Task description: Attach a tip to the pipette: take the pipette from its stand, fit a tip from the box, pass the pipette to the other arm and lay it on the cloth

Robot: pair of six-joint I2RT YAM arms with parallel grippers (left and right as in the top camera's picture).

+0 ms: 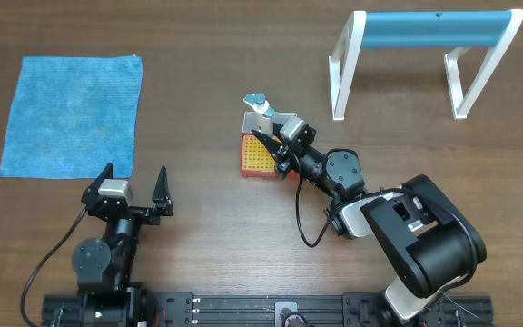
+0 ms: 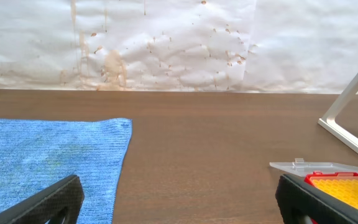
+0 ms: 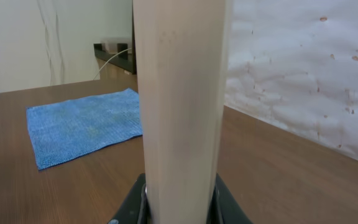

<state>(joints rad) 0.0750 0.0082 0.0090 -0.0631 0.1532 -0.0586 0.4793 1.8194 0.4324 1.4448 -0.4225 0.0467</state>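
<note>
The white pipette (image 1: 263, 111), with its blue-grey knob toward the far side, is upright in my right gripper (image 1: 280, 138), which is shut on its body. In the right wrist view the pipette body (image 3: 182, 93) rises as a cream column from between the right gripper (image 3: 180, 198) fingers. The pipette stands over the orange tip box (image 1: 256, 156) with its red rim; its lower end is hidden. My left gripper (image 1: 133, 186) is open and holds nothing, near the front left, just in front of the blue cloth (image 1: 71, 116). The tip box (image 2: 347, 186) also shows beyond the left gripper (image 2: 179, 214).
The white-and-blue pipette stand (image 1: 425, 41) is at the far right, one of its legs (image 2: 353, 115) visible from the left wrist. A clear lid (image 2: 316, 167) lies open behind the tip box. Bare brown table lies between the cloth (image 2: 48, 158) and the box.
</note>
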